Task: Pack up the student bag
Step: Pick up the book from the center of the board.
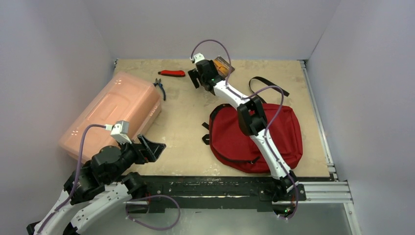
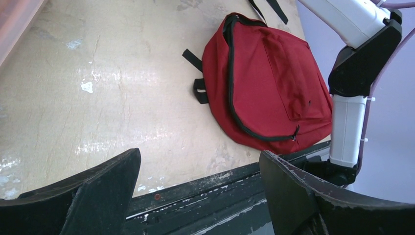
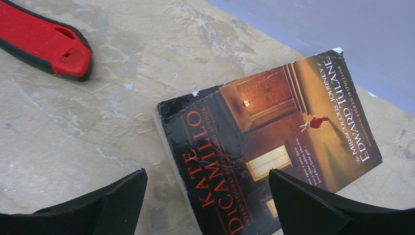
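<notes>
Right gripper (image 3: 206, 172) hangs wide open, empty, over the book (image 3: 274, 142) at the table's (image 1: 186, 122) far edge. Left gripper (image 2: 199, 152) gapes empty near the front edge. Backpack (image 2: 274, 73) lies flat.

The left arm (image 1: 105, 164) and the right arm (image 1: 252, 117) are both wearing white shells on their long links, with bulky black housings sitting at the joints. A purple cable (image 1: 80, 147) is looping from a small white camera block (image 1: 120, 129) on each wrist. Black wedge-shaped jaws are ending each arm, scuffed along their edges.
</notes>
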Robot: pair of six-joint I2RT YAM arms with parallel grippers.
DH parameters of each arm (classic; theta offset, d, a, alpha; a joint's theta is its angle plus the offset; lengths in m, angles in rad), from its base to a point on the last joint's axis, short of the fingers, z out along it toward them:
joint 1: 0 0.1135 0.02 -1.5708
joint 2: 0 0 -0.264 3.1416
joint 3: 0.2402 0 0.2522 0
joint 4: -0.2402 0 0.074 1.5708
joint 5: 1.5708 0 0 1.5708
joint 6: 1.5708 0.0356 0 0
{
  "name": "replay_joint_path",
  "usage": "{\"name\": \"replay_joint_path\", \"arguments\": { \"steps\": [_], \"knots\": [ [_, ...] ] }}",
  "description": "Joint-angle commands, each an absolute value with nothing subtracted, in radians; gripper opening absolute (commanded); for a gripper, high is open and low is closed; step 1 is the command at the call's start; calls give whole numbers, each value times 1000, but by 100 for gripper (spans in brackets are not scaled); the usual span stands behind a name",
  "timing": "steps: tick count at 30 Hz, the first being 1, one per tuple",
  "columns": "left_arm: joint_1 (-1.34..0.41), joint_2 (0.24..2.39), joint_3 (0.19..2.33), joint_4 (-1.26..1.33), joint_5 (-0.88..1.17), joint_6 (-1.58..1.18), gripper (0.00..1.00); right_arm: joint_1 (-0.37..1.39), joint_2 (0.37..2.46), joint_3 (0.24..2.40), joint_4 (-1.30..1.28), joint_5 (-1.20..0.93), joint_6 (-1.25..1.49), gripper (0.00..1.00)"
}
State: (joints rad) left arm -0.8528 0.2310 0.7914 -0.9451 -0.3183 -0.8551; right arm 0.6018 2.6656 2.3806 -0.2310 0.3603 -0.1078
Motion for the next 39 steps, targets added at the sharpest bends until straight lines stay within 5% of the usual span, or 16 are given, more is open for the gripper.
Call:
{"name": "replay_joint_path", "arguments": {
  "steps": [1, 8, 17, 30, 39],
  "knots": [
    [-850, 252, 833, -925, -301, -864, 91, 593, 2687, 2428, -233, 288, -142, 95],
    [-850, 282, 842, -901, -277, -863, 91, 590, 2750, 2491, -271, 320, -213, 67],
    [-850, 302, 836, -885, -256, -868, 91, 589, 2727, 2448, -316, 259, -258, 1],
    [-850, 335, 826, -832, -235, -869, 91, 607, 2460, 2190, -417, -227, -166, 0],
    [-850, 363, 810, -828, -273, -890, 91, 760, 2093, 1550, -123, -441, -16, 0]
  ]
}}
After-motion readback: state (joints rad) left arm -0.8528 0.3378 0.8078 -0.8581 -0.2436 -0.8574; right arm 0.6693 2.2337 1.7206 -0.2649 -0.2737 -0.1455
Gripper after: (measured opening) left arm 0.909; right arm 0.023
